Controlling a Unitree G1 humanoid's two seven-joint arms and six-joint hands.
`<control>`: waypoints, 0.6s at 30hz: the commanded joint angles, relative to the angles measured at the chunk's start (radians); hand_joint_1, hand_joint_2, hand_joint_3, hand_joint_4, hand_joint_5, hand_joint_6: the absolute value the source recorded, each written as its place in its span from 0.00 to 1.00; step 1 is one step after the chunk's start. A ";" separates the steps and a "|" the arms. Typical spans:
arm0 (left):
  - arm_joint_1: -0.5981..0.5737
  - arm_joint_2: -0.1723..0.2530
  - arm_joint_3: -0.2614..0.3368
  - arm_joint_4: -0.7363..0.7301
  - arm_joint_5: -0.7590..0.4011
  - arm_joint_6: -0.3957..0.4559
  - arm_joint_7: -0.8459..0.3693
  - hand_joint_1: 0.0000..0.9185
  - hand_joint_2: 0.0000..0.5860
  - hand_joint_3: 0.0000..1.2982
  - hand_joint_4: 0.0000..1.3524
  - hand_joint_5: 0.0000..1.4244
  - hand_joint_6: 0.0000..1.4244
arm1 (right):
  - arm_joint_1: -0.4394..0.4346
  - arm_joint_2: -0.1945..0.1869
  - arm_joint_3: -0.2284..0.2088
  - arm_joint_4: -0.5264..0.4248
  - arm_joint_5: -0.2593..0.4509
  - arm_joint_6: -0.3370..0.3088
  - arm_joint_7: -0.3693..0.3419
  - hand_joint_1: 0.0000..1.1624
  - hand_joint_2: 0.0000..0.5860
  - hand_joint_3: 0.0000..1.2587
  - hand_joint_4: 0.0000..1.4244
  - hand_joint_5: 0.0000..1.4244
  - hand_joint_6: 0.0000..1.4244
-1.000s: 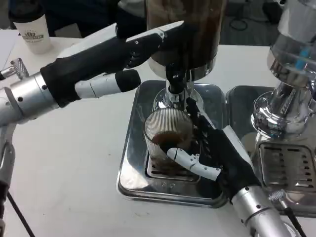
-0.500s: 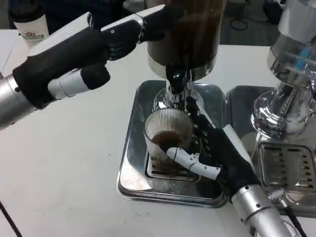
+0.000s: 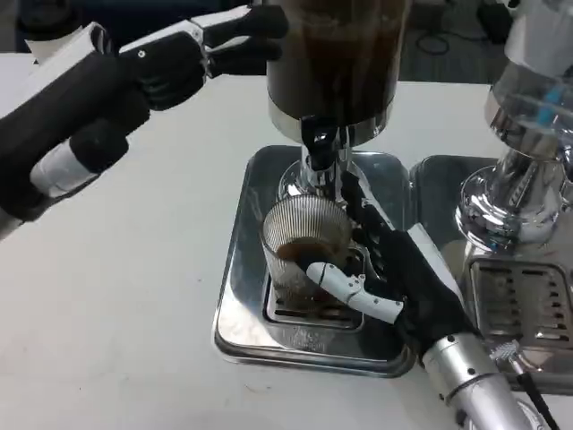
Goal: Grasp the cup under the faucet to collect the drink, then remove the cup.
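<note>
A ribbed glass cup [image 3: 303, 246] holding a shallow pool of brown drink stands upright on the slotted grate at the middle of a steel drip tray [image 3: 242, 305], directly beneath the black faucet [image 3: 320, 141] of a dark-filled drink dispenser [image 3: 336, 63]. The robot's right hand [image 3: 380, 269] is open around the cup from the right side, its white thumb lying across the front of the glass and its black fingers reaching up the far side, and the cup is not clamped in its grasp but resting on the grate. The silver right forearm runs off toward the lower right corner of the picture. The left hand [image 3: 157, 67] hangs above the white table [image 3: 116, 313] at the upper left, well apart from the cup, its fingers spread and reaching toward the dispenser's dark body; whether they touch it cannot be told from this angle. A second chrome dispenser [image 3: 524, 179] with its own tray stands just beside the first tray on the right
</note>
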 commanded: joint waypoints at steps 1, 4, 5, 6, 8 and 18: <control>0.051 0.006 0.024 -0.035 -0.016 0.012 0.016 0.00 0.03 0.15 0.06 0.09 0.10 | 0.001 -0.005 -0.006 -0.003 0.012 -0.021 0.009 0.59 0.41 0.00 0.00 0.00 0.02; 0.085 0.010 0.036 -0.042 -0.013 0.013 0.020 0.00 0.03 0.16 0.06 0.10 0.10 | 0.000 -0.007 -0.005 -0.005 0.011 -0.021 0.012 0.59 0.41 0.00 0.00 0.00 0.02; 0.093 0.010 0.039 -0.043 -0.013 0.014 0.021 0.00 0.03 0.16 0.06 0.10 0.10 | 0.000 -0.008 -0.005 -0.006 0.013 -0.021 0.015 0.59 0.41 0.00 0.00 0.00 0.02; 0.109 0.013 0.046 -0.041 -0.010 0.012 0.022 0.00 0.03 0.16 0.07 0.10 0.11 | 0.000 -0.010 -0.005 -0.005 0.017 -0.025 0.020 0.59 0.41 0.00 0.00 0.00 0.02; 0.138 0.017 0.060 -0.035 -0.004 0.009 0.024 0.00 0.03 0.16 0.08 0.11 0.12 | 0.000 -0.015 -0.005 -0.003 0.023 -0.031 0.030 0.59 0.41 0.00 0.00 0.00 0.02; 0.278 0.029 0.119 -0.043 0.018 -0.007 0.054 0.00 0.05 0.17 0.09 0.12 0.13 | 0.014 -0.046 -0.008 -0.006 0.045 -0.056 0.066 0.56 0.35 0.00 0.00 0.00 0.00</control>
